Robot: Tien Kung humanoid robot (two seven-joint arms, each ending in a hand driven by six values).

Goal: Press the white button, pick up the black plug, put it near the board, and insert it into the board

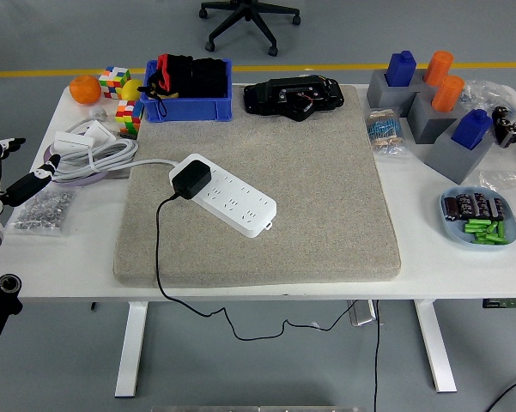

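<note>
A white power strip (227,196) lies slantwise on the grey felt mat (326,206). The black plug (191,178) sits in the strip's upper-left end, and its black cord (159,249) runs down over the table's near edge. The strip's lower-right end (266,225) carries a small button. My left hand (21,176) hovers at the far left edge over the table, fingers spread and holding nothing, well away from the strip. My right hand is out of the picture.
A coiled white cable (90,154) and a bag of screws (43,210) lie near my left hand. A blue bin (189,103), cubes (116,81) and an orange (85,88) stand behind. Grey blocks (429,120) and a blue dish (481,219) fill the right.
</note>
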